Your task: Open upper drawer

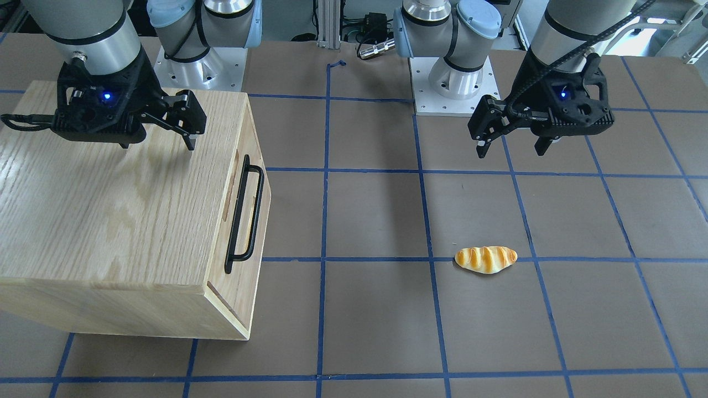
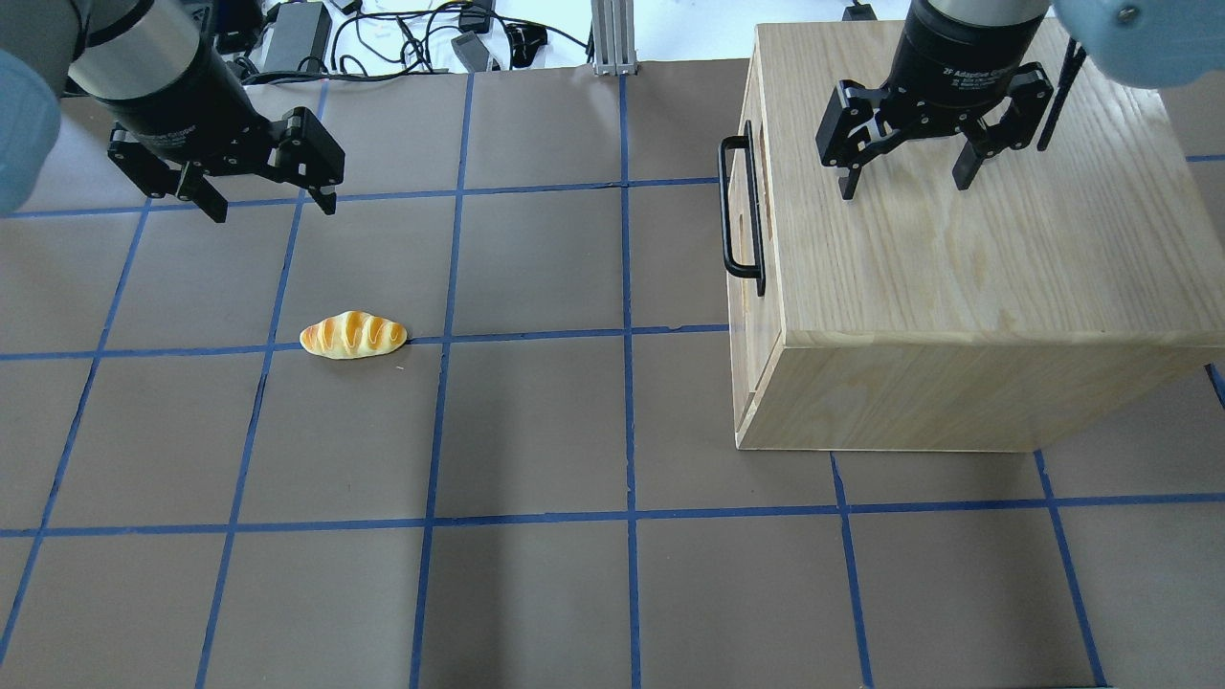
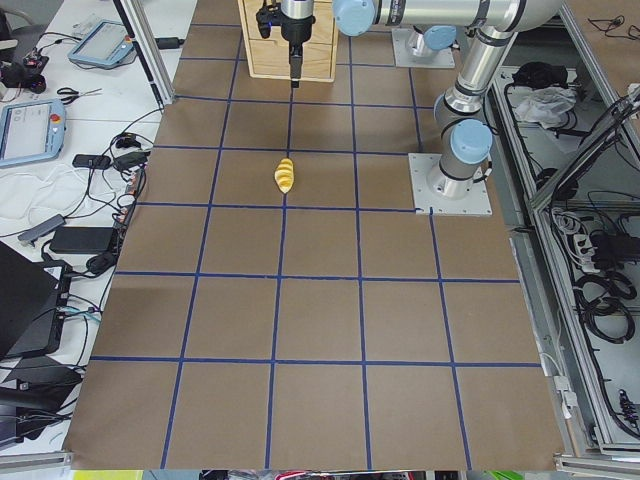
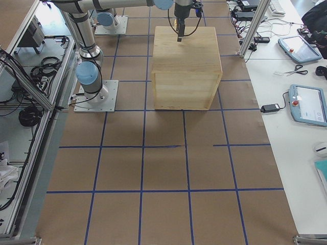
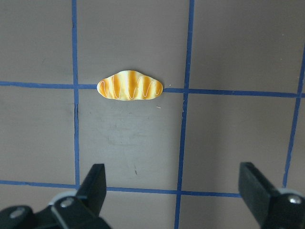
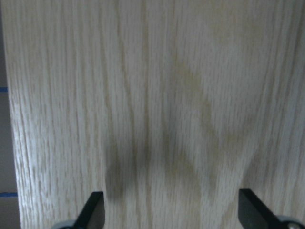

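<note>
Grip: right gripper (image 2: 904, 187), fingers spread and empty, is hovering over the light-oak cabinet box (image 2: 957, 268); it should be dropping to the thin black metal bar handle (image 2: 725, 211), clasping mid-length, pulling straight.
Drawer: wide, shallow light-oak upper drawer (image 2: 761, 316) is sitting shut, fronting the brown table (image 2: 536, 431).
Left: left gripper (image 2: 273, 209) is hanging spread, empty.

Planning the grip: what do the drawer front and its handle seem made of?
Drawer front: light oak-look wood, matte, visible grain; solid or veneer unclear. Handle: likely metal, a thin bar with smooth black coating.
</note>
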Robot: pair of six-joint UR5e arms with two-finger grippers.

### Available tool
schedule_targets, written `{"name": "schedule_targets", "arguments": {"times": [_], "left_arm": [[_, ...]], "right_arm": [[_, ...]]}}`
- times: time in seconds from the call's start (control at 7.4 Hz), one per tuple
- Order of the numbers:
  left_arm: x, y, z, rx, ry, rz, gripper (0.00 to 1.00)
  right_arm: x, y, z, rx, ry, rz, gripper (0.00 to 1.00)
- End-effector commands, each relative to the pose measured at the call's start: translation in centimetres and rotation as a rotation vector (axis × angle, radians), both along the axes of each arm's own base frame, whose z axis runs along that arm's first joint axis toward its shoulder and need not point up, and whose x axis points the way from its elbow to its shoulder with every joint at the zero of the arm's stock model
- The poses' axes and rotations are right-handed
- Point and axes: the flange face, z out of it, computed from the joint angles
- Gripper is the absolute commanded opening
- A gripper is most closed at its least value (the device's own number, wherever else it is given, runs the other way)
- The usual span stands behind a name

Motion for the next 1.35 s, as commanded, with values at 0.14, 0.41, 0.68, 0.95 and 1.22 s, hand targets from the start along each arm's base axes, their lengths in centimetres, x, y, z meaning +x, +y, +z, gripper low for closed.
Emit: {"name": "schedule_targets", "arguments": {"times": [0.14, 0.41, 0.68, 0.95, 1.22], "left_arm": [[-0.2, 0.4, -0.7, 0.017, 0.001, 0.012, 1.00], [0.5, -0.1, -1.1, 0.021, 0.000, 0.009, 1.00], [0.8, 0.0, -0.4, 0.008, -0.016, 0.013, 1.00], [0.4, -0.4, -1.5, 0.026, 0.003, 0.012, 1.00], [0.3, -0.9, -2.1, 0.038, -0.007, 0.015, 1.00]], "right_arm": [[0.0, 0.0, 0.0, -0.001, 0.000, -0.001, 1.00], [-0.1, 0.0, 0.0, -0.001, 0.000, -0.002, 1.00], [0.0, 0.0, 0.0, -0.001, 0.000, -0.001, 1.00], [0.0, 0.0, 0.0, -0.001, 0.000, -0.001, 1.00], [0.0, 0.0, 0.0, -0.001, 0.000, 0.001, 1.00]]}}
